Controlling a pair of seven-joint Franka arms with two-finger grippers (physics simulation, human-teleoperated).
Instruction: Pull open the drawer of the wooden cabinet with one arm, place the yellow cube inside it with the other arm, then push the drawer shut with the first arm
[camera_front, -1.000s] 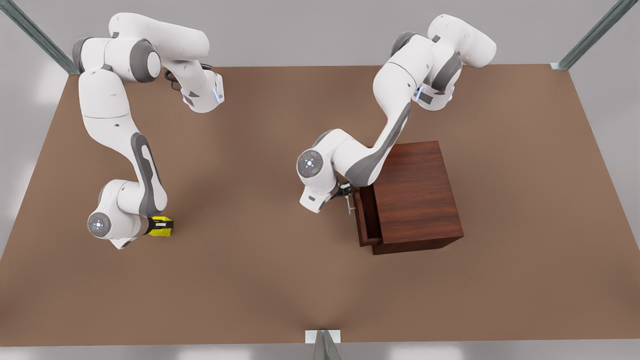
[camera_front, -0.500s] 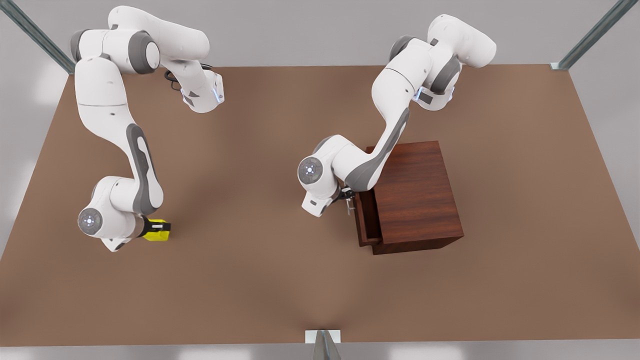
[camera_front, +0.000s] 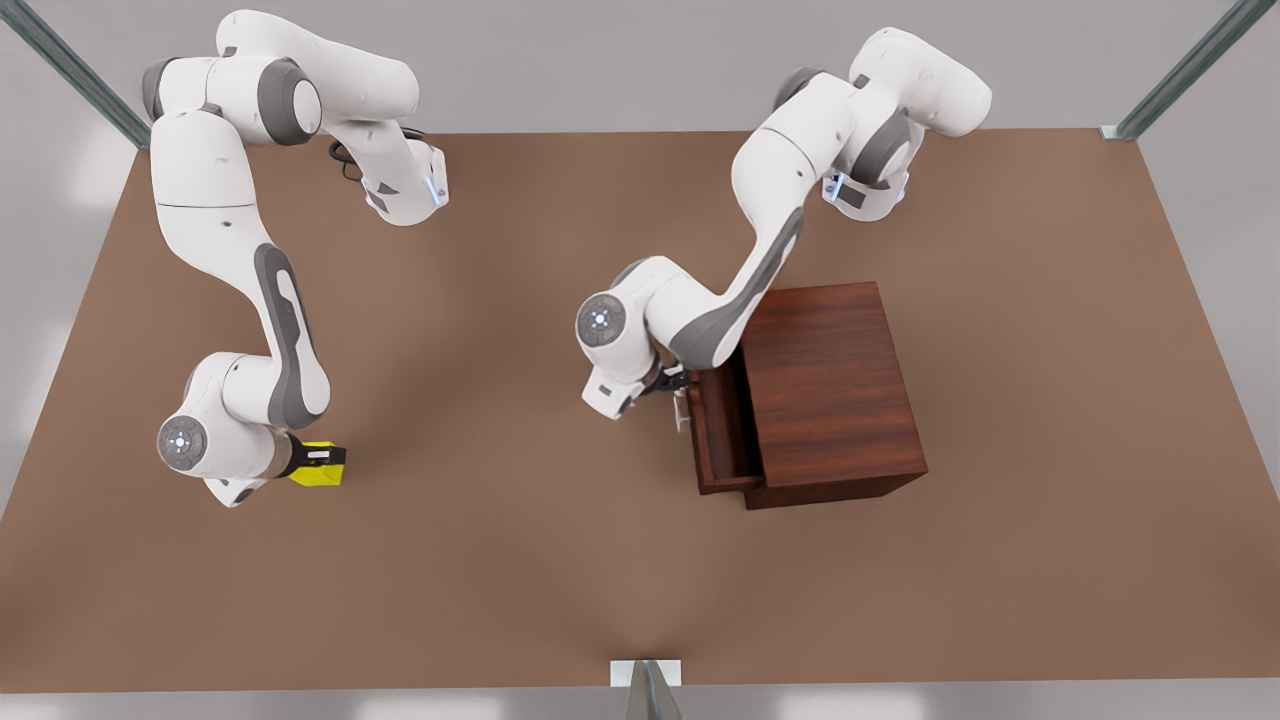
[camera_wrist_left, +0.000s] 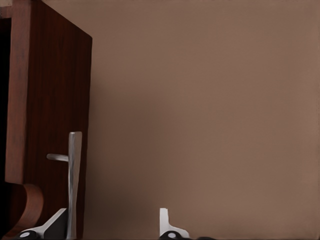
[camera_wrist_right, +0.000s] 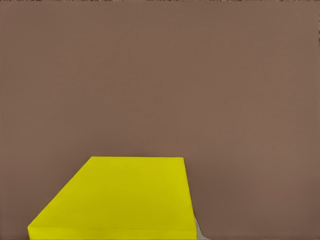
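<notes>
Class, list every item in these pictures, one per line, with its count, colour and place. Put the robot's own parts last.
table: one, brown, under everything.
wooden cabinet: one, dark reddish-brown, on the front view's right.
drawer: one, reddish-brown, partly out of the cabinet.
handle: one, silver, on the drawer front.
yellow cube: one, on the front view's left.
frame bars: three, grey, at the table edges.
left hand: dark, open, at the handle.
right hand: dark, gripping the cube.
</notes>
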